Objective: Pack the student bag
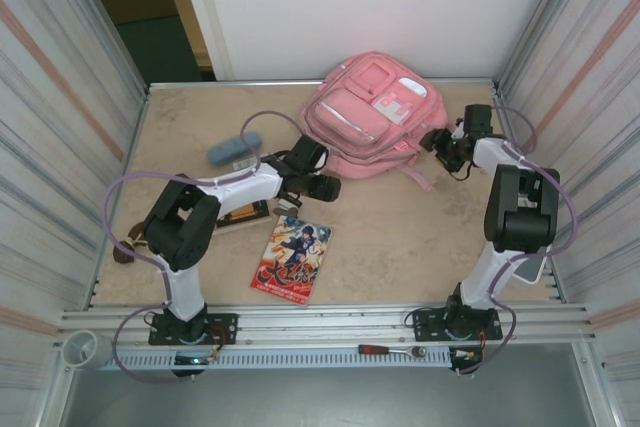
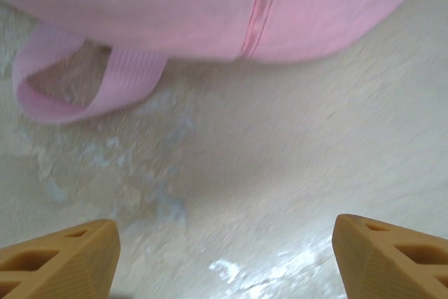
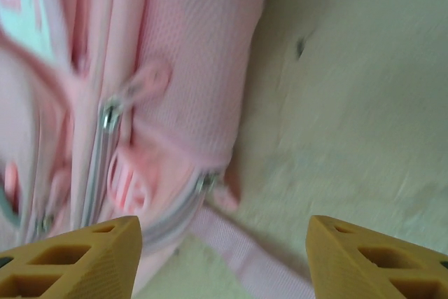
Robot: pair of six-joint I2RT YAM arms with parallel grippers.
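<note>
Beside the bag, both claws stand wide

Top view: the bag (image 1: pixel 365 112) lies on the tabletop (image 1: pixel 400 237), just ahead of the left claw (image 1: pixel 325 187) and just left of the right claw (image 1: pixel 445 150).

Left wrist: fingers (image 2: pixel 59 257) spread wide, empty; bag edge ahead, strap loop (image 2: pixel 84 96) ahead-left.

Right wrist: fingers (image 3: pixel 77 257) wide apart, empty; bag zips ahead-left, bare tabletop ahead-right.
</note>
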